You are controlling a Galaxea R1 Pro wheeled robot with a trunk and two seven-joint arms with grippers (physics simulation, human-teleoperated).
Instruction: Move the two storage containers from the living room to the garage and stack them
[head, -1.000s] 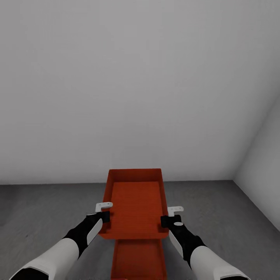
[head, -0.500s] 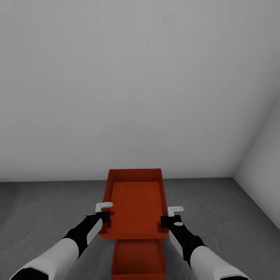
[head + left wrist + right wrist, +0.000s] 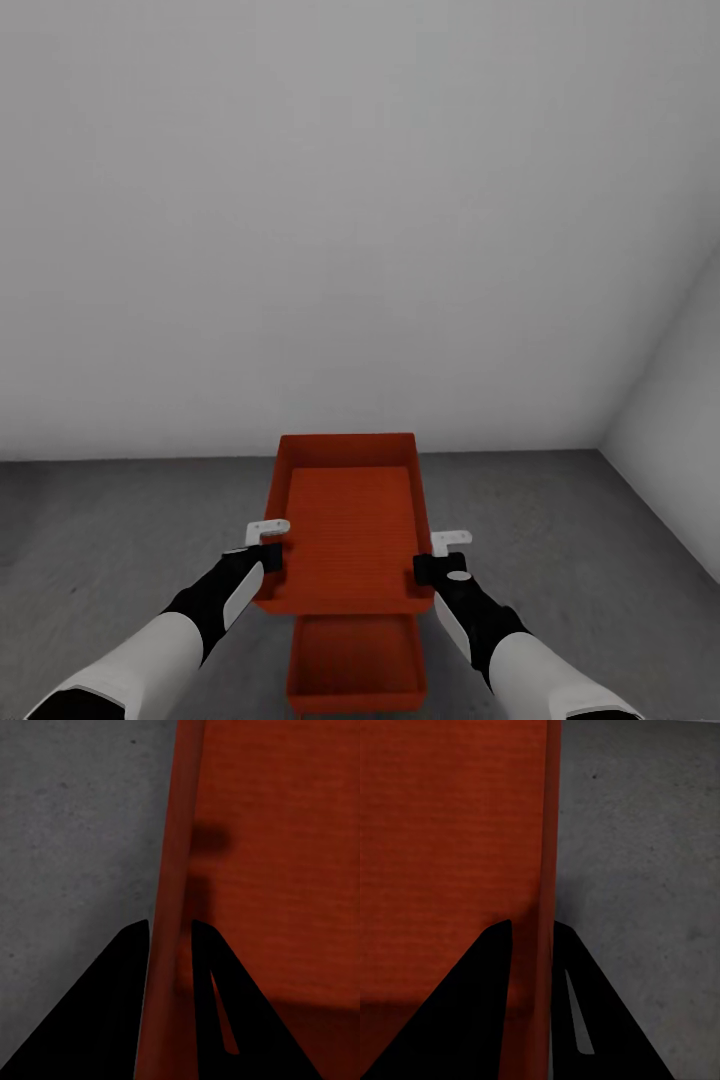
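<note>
My left gripper (image 3: pixel 268 545) was clamped on the left side wall of the upper storage container (image 3: pixel 348 530); in the left wrist view its two dark fingers (image 3: pixel 112 1005) sat either side of the orange-red wall (image 3: pixel 174 907), one outside over the concrete and one inside over the ribbed bottom. My right gripper (image 3: pixel 440 557) pinched the opposite wall the same way, and in the right wrist view the fingers (image 3: pixel 472 1005) straddled the thin rim (image 3: pixel 547 870), with the container's inside on one flank and grey floor on the other. Between the two arms I held that container level and open side up, off the ground. Directly beneath it and nearer to my base, the second storage container (image 3: pixel 355 660) rested on the floor (image 3: pixel 120 540), also open-topped, its far end hidden under the held one. How much gap lay between the two I could not tell. Past them the dark mottled concrete ran to a plain white wall (image 3: pixel 350 220), which met a second white wall (image 3: pixel 670 420) in a corner on my right.
</note>
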